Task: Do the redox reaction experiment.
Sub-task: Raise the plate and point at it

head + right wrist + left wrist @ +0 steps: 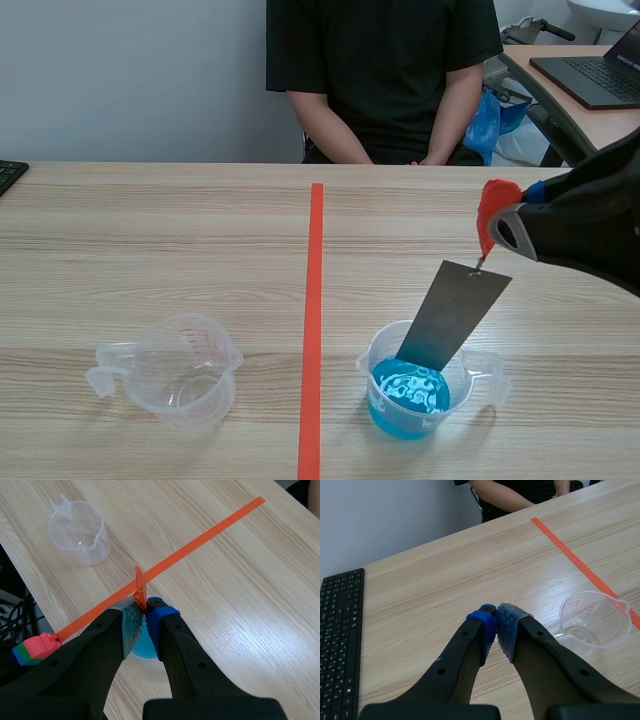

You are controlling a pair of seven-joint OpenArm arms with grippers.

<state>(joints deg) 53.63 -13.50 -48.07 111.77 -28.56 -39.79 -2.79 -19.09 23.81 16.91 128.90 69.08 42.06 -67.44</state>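
Grey plate [452,312] in beaker [370,365], right gripper [145,611] pinching orange clip [138,586], left gripper [497,630] pressed together.

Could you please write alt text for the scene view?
The right gripper holds a red clip from which a metal strip dips into a cup of blue liquid. An empty cup stands left of the tape.

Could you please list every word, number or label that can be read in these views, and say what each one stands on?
No text is legible in any view.
Empty measuring cup: raised scale marks on its wall, too small to read.
Keyboard: key legends, too small to read.
Cup of blue liquid: no readable marks.
Metal sheet: bare, no lettering seen.
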